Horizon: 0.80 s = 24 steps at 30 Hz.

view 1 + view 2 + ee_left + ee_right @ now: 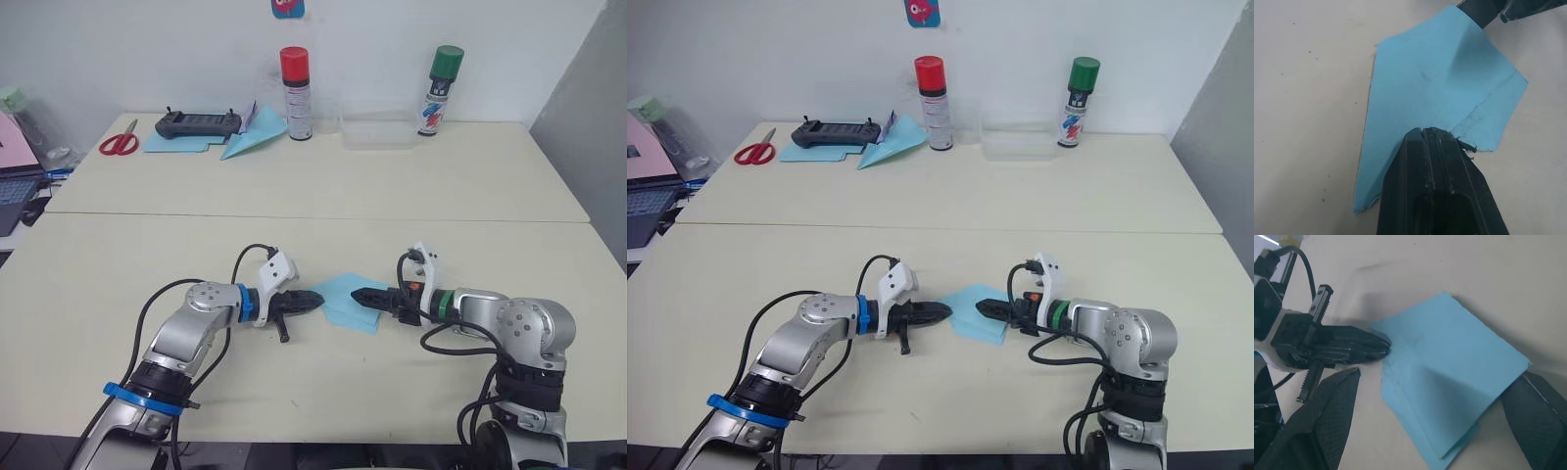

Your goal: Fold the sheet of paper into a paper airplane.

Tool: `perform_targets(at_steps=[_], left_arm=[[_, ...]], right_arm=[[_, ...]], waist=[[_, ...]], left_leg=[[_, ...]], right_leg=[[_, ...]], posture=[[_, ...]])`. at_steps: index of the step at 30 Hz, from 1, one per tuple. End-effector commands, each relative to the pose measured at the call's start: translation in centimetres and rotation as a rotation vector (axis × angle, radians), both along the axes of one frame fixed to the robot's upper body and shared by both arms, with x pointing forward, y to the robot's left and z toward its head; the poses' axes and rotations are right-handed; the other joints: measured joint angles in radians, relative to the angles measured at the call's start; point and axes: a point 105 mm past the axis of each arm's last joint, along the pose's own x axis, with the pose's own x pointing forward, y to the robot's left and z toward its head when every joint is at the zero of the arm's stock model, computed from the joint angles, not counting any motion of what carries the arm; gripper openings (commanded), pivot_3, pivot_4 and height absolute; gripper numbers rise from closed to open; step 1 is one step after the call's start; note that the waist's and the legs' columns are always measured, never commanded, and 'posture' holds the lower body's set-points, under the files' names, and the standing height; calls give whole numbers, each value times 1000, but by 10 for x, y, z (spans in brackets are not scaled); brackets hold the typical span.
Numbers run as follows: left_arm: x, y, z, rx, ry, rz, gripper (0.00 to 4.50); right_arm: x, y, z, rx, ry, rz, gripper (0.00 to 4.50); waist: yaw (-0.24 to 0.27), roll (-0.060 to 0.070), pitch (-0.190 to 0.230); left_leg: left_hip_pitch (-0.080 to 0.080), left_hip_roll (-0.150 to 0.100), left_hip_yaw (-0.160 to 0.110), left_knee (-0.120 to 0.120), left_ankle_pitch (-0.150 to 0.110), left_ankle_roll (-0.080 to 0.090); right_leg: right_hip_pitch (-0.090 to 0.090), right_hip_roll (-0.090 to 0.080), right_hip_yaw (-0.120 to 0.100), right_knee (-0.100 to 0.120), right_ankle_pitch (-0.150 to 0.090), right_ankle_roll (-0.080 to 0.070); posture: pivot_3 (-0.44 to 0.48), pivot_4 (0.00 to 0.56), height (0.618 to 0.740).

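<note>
Blue paper is lying partly folded on the near part of the cream table point(118, 245), between the two hands. This sheet of paper point(343, 299) is showing creases and doubled layers; part of its underside and its far layers are staying hidden from the head views. From the robot's left, the left hand point(315, 301) is reaching in with its fingers pressed together, tips touching the sheet's left edge; whether they are pinching a layer or only pressing it is hard to make out, and a torn bit of edge is showing beside the tips in the left wrist view. From the right, the right hand point(359, 295) is lying over the sheet's other side, fingers spread wide with the paper between them in its wrist view.

Farther back, along the wall, red scissors point(119, 143), a dark controller point(199, 122), flat blue sheets point(176, 144) partly covered by it, a teal paper dart point(253, 135), a red-capped can point(295, 80), a clear tray point(377, 132) and a green-capped can point(441, 90) are standing or lying. A laptop point(14, 191) is being cut off at the left edge.
</note>
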Motion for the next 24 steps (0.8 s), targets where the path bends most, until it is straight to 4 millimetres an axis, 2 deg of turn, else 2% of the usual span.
perform_targets(at_steps=[1, 5, 8, 14, 18, 19, 24], left_arm=[[-11, 3, -21, 56, 83, -9, 0], [-12, 3, -22, 57, 82, -8, 0], [-11, 2, -21, 57, 79, -11, 0], [-9, 4, -21, 63, 77, -8, 0], [-9, 5, -21, 66, 77, -7, 0], [-8, 5, -21, 67, 77, -7, 0], [-7, 5, -21, 70, 72, -3, 0]], right_arm=[[4, -1, 7, 28, -21, -13, 4458], [6, 1, 10, 42, -73, 3, 4458], [8, 7, 9, 50, -110, 18, 3868], [14, 11, 13, 40, -197, 27, 1712], [12, 15, 14, -61, -354, 114, 261], [11, 16, 14, -78, -383, 133, 55], [1, 19, 11, -147, -514, 227, 55]], waist=[[0, 0, 0], [-1, 0, 0], [-2, 0, 0], [-2, 0, 0], [-2, 0, 0], [-2, 0, 0], [-1, 0, 0]], left_leg=[[0, 0, 0, 0, 0, 0], [0, 0, 0, 0, 0, 0], [0, 0, 0, -1, 0, 0], [-1, 0, 0, -1, 0, 0], [-1, 0, 0, -1, 0, 0], [-1, 0, 0, -1, 0, 0], [-1, 0, 0, -1, 0, 0]], right_leg=[[0, 0, 0, 0, 0, 0], [0, 0, 0, 0, 0, 0], [-1, 0, 0, 0, 0, 0], [-1, 0, 0, 0, 0, 0], [-1, 0, 0, -1, 0, 0], [-1, 0, 0, -1, 0, 0], [-1, 0, 0, -1, 0, 0]], posture=[[0, 150, 740], [0, 150, 740], [0, 150, 740], [0, 150, 740], [0, 150, 740], [0, 150, 740], [0, 150, 740]])
